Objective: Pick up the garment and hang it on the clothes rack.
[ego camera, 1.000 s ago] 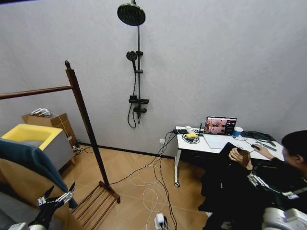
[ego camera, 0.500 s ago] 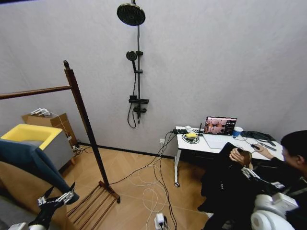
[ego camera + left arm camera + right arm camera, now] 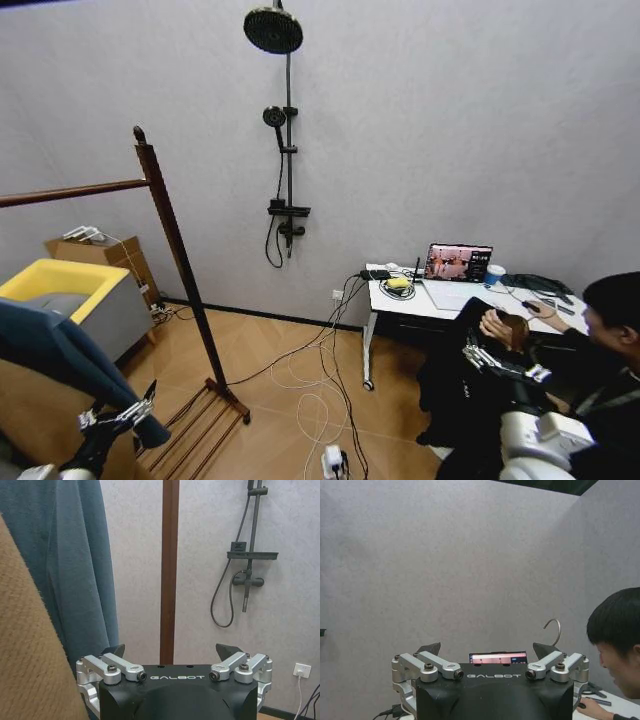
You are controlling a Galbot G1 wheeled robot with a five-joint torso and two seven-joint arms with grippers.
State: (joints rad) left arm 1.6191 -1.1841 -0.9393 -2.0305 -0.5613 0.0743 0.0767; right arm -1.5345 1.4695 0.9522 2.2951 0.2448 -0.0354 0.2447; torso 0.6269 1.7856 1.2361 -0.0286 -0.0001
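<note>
Two grippers are showing low in the head view, and the left gripper (image 3: 118, 413) is by far the nearer to the garment (image 3: 60, 350), which is hanging at the lower left edge of the frame, draped downward with its long axis sloping from upper left to lower right, just above and beside the jaws. Those jaws are standing apart, empty, pointing up toward the clothes rack (image 3: 170, 225). Lower right, the right gripper (image 3: 500, 362) is lifting open jaws, well apart from the garment.
</note>
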